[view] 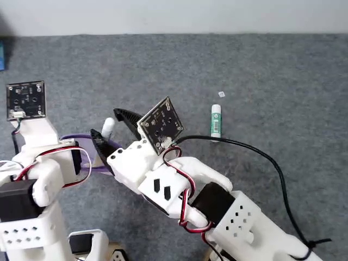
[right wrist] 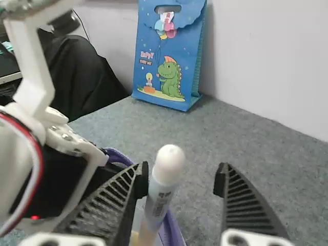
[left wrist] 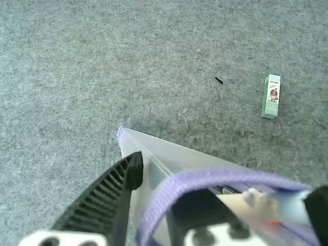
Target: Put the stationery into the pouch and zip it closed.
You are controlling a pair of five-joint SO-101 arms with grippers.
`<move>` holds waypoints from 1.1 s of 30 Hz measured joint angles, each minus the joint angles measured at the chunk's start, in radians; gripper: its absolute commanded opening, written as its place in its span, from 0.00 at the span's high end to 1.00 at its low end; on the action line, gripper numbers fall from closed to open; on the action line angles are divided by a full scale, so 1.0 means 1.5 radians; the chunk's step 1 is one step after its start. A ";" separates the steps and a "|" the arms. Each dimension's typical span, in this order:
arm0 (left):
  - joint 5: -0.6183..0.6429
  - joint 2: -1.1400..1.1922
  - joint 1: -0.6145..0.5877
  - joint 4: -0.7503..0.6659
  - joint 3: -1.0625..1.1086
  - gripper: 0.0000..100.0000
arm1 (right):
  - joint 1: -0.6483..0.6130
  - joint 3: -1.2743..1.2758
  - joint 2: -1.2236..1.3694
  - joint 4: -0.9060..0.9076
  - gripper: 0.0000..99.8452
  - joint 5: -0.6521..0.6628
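A translucent pouch (left wrist: 174,159) with purple trim (view: 76,138) is held up off the grey table, and my left gripper (left wrist: 164,197) is shut on its edge. A white pen (right wrist: 163,177) stands upright in the pouch's mouth, its cap leaning on one finger of my right gripper (right wrist: 182,177). That gripper is open, its jaws wide on either side of the pen. In the high view the right gripper (view: 106,124) hangs over the pouch with the pen (view: 107,127) between its black fingers. A green and white glue stick (view: 216,120) lies on the table, apart to the right.
A small green and white box lies beyond the pouch in the left wrist view, with a tiny black speck (left wrist: 218,80) near it. A blue gift bag (right wrist: 169,51) stands against the white wall. A black cable (view: 261,155) trails from the right arm.
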 measured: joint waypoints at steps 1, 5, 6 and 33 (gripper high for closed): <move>0.000 0.000 0.000 0.000 0.000 0.99 | 0.000 -0.005 0.000 0.000 0.78 0.000; -0.002 0.000 0.000 0.000 0.000 0.99 | 0.002 -0.046 0.001 0.027 0.78 0.000; -0.002 0.000 0.000 0.000 0.000 0.99 | 0.001 -0.058 0.001 0.039 0.78 0.000; -0.002 0.000 0.000 0.000 0.000 0.99 | 0.113 -0.180 -0.001 0.198 0.97 0.001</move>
